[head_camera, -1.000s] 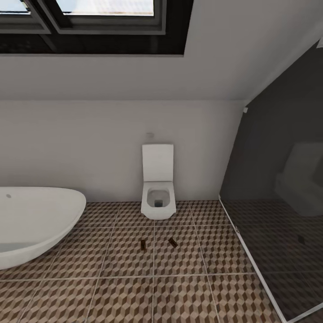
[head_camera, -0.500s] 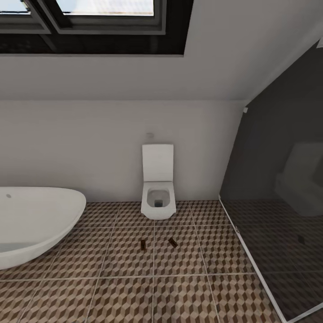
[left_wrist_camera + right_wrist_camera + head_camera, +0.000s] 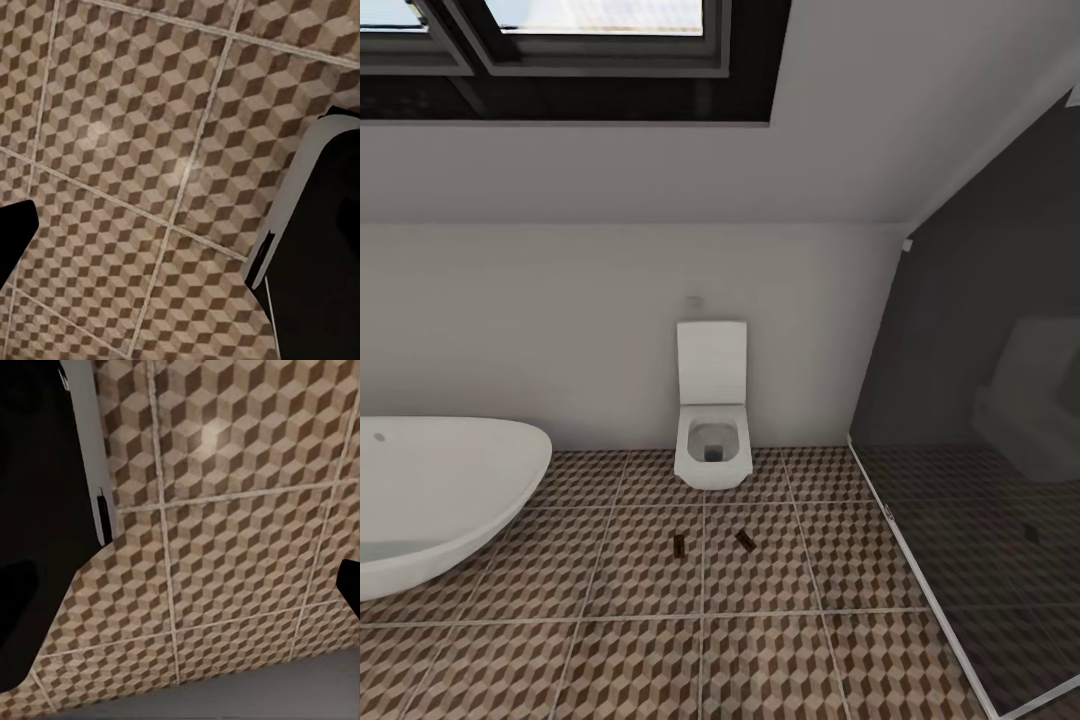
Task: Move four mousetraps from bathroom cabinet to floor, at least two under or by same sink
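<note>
In the head view we see two mousetraps [image 3: 679, 545] [image 3: 744, 540] lying flat on the floor [image 3: 640, 650], near each other, in front of the toilet [image 3: 712, 405]. They are too small to make out spring or spot. The bathtub [image 3: 440, 495] is cut off at the left edge. A dark glass panel [image 3: 980, 450] stands at right. Both wrist views show tiles; we cannot tell either jaw state.
</note>
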You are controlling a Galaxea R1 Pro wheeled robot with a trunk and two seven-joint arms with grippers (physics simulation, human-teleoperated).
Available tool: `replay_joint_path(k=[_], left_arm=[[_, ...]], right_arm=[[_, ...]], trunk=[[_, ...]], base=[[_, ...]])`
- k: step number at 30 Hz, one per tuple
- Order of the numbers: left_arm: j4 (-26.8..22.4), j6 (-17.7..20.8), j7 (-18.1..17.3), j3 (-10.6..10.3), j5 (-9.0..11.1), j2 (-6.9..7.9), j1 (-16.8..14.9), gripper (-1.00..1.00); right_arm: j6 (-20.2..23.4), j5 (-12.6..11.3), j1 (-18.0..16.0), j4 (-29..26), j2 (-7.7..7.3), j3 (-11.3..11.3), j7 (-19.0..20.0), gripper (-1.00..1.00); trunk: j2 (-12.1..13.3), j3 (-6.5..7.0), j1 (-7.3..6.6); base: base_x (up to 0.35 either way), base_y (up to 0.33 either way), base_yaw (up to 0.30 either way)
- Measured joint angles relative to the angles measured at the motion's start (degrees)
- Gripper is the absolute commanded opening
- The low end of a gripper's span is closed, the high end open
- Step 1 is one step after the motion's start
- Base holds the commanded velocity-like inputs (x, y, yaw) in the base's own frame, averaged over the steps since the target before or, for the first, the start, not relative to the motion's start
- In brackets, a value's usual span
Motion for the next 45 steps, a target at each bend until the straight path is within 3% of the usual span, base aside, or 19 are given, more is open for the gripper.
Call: replay_joint_path(k=[9,16,20,24,28,31,45], left_arm=[[0.09,0.04,-0.15,0.01,-0.05,-1.54,0.25,1.00],[-0.04,-0.11,-0.37,-0.13,-0.08,-1.45,1.13,1.00],[-0.06,-0.14,-0.41,-0.16,-0.12,-1.45,1.14,1.00],[-0.07,-0.14,-0.48,-0.17,-0.13,-1.44,1.14,1.00],[-0.07,-0.15,-0.48,-0.17,-0.13,-1.44,1.15,1.00],[-0.07,-0.15,-0.46,-0.17,-0.13,-1.43,1.14,1.00],[-0.07,-0.15,-0.50,-0.17,-0.13,-1.41,1.14,1.00]], right_arm=[[0.01,0.17,0.11,0.00,0.84,0.11,0.02,1.00],[-5.51,0.27,0.14,-0.18,0.86,0.11,0.00,1.00],[-6.31,0.48,0.14,-0.21,0.91,0.10,0.00,1.00],[-9.95,0.41,0.08,-0.56,1.03,0.01,-0.02,1.00],[-16.71,0.37,0.07,-0.68,0.91,0.11,-0.04,1.00],[-18.56,0.44,0.08,-0.69,0.92,0.12,-0.02,1.00],[-19.47,0.39,0.07,-0.69,0.96,0.13,-0.03,1.00]], trunk=[[0.00,0.00,0.00],[0.00,0.00,0.00],[0.00,0.00,0.00],[0.00,0.00,0.00],[0.00,0.00,0.00],[0.00,0.00,0.00],[0.00,0.00,0.00]], base=[[0.000,0.000,0.000],[0.000,0.000,0.000],[0.000,0.000,0.000],[0.000,0.000,0.000],[0.000,0.000,0.000],[0.000,0.000,0.000],[0.000,0.000,0.000]])
